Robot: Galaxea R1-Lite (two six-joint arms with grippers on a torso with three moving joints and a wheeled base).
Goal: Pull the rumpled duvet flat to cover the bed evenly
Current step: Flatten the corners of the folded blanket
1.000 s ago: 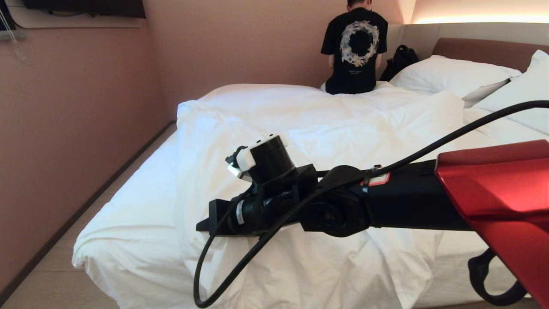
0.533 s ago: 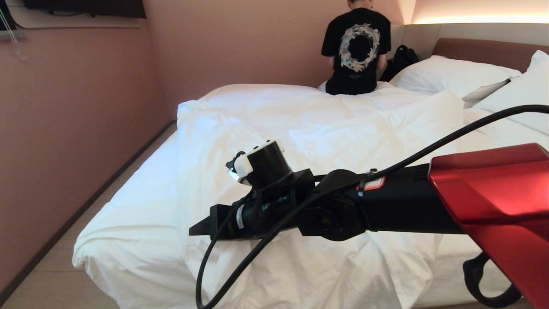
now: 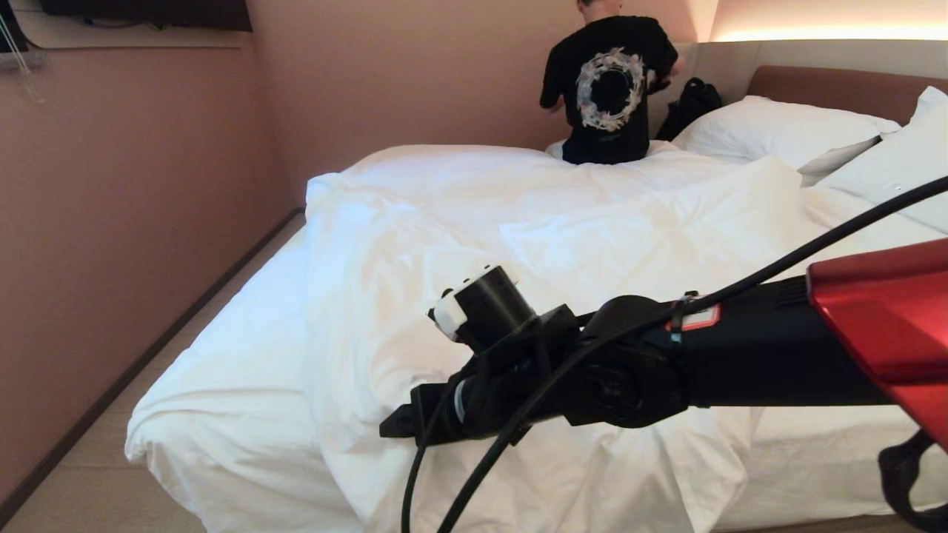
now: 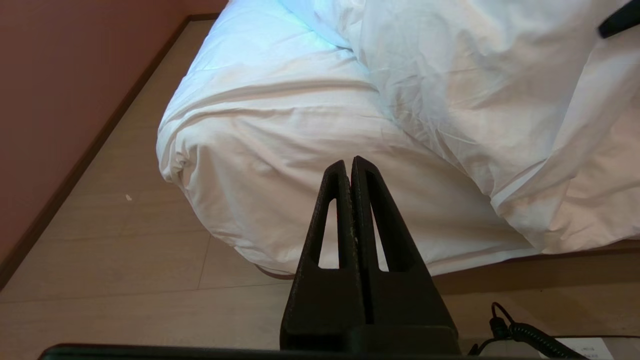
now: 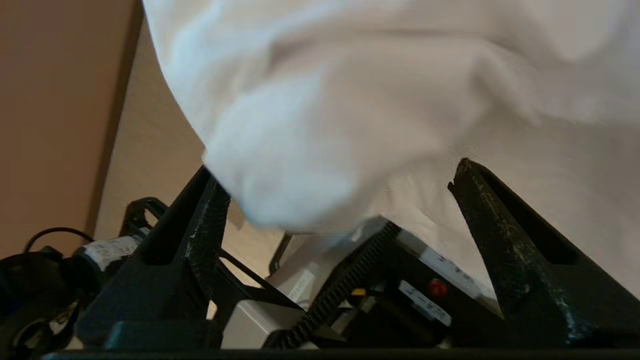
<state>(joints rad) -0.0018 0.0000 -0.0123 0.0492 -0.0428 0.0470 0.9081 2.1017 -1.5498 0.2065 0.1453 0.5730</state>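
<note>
The white duvet [image 3: 563, 244] lies wrinkled across the bed [image 3: 837, 85], with a fold running down its left side and its lower edge hanging over the foot. My right arm reaches in from the right over the foot of the bed. Its gripper [image 3: 404, 426] is low at the hanging edge. In the right wrist view the right gripper [image 5: 340, 200] stands open, and a loose bulge of duvet [image 5: 300, 150] hangs above and between its spread fingers, gripped by neither. My left gripper [image 4: 350, 162] is shut and empty, parked low and facing the bed's foot corner [image 4: 240, 165].
A person [image 3: 607, 89] in a black T-shirt sits on the far edge of the bed, back turned. Two pillows [image 3: 778, 129] lie at the headboard beside a black bag [image 3: 692, 100]. A wall [image 3: 111, 222] runs along the left, leaving a narrow floor strip [image 3: 81, 474]. My own base [image 5: 440, 290] sits under the right gripper.
The right gripper has opened from nearly shut, and the arm has shifted right and lower along the foot of the bed. The person has reached an arm out to the right.
</note>
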